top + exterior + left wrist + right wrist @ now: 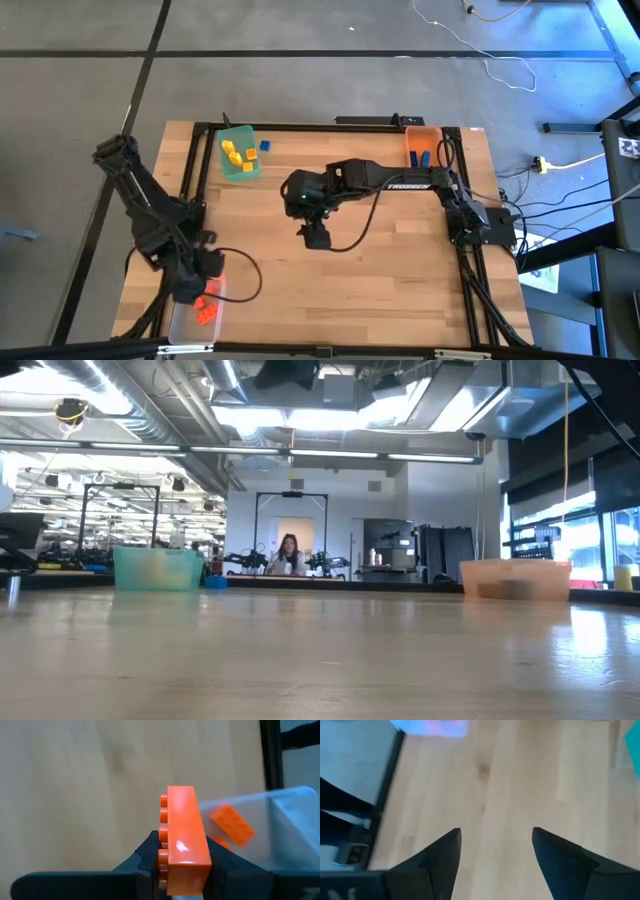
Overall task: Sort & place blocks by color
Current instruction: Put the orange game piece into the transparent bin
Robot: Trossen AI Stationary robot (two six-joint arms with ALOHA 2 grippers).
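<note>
Two arms share the wooden table (330, 270), and the left one is the one carrying something. The left gripper (182, 865) has its fingers (145, 857) closed on a long orange-red block (184, 837), which stands on end between them with its studs facing sideways. In the high view this gripper (200, 285) sits at the table's near left corner, right at the edge of the clear bin (180, 318). Inside that bin lie more orange-red blocks (207, 308); the left wrist view shows one of them (231, 823) through the bin's translucent wall (290, 815), just beside the held block. The right gripper (496, 851) hangs over bare wood near the middle of the table with its fingers (440, 852) spread wide and nothing between them; from above it (316, 236) appears well apart from every bin. At the far left of the table stands the green bin (240, 168), holding several yellow blocks (236, 153), and a single blue block (265, 145) lies on the wood just beside it. At the far right stands the orange bin (421, 133) with blue blocks (421, 158) in it, though how many is hard to make out from above. The low view shows both far bins and, in the room beyond, a person (289, 555) seated at a bench.
</note>
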